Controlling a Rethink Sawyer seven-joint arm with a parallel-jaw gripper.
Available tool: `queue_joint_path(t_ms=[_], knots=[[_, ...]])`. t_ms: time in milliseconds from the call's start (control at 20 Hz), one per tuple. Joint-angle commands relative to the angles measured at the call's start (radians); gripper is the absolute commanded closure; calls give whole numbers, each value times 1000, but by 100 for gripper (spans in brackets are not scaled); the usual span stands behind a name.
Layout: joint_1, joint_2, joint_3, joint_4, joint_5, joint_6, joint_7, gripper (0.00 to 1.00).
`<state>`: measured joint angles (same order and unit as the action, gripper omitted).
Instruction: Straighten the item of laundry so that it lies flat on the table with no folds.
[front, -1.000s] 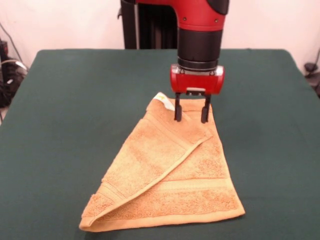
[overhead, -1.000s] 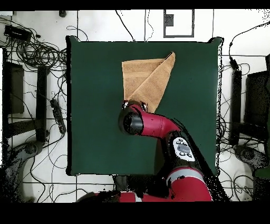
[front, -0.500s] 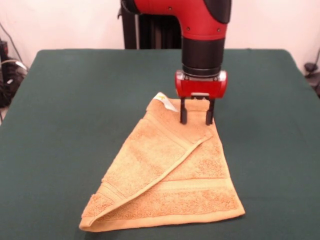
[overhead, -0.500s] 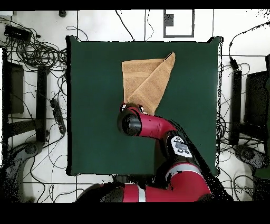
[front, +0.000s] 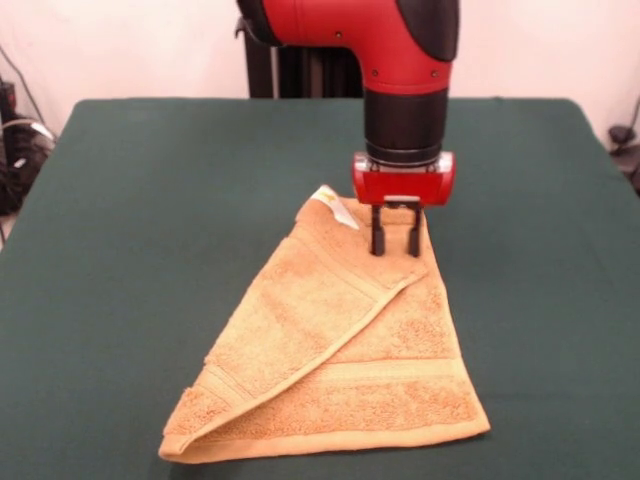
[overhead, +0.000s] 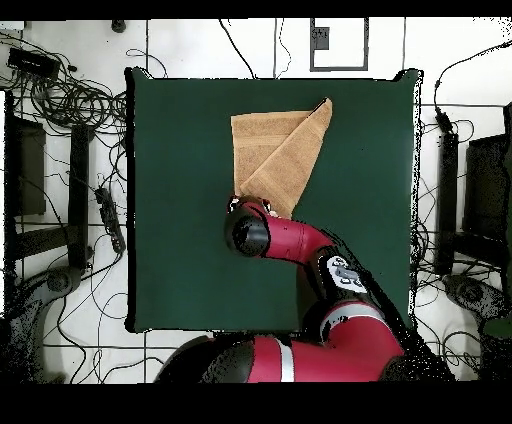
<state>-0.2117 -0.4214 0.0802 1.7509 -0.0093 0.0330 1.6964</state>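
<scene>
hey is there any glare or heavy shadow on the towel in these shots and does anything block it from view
Front view: even light, no glare on the towel, only a soft shadow under its folded flap; the tool stands in front of its far corner. Overhead view: flat light on the table, no glare; the arm covers the towel's corner nearest the robot.

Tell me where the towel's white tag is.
In the front view, the white tag sits at the towel's far corner, just left of the gripper.
</scene>
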Motion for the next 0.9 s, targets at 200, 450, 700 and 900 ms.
queue_joint_path(t_ms=[200,450,700,900], knots=[[6,89,138,47,17,-57,208,100],[8,89,136,50,23,-60,215,100],[26,80,116,54,37,-72,234,100],[47,17,94,98,74,-21,268,100]])
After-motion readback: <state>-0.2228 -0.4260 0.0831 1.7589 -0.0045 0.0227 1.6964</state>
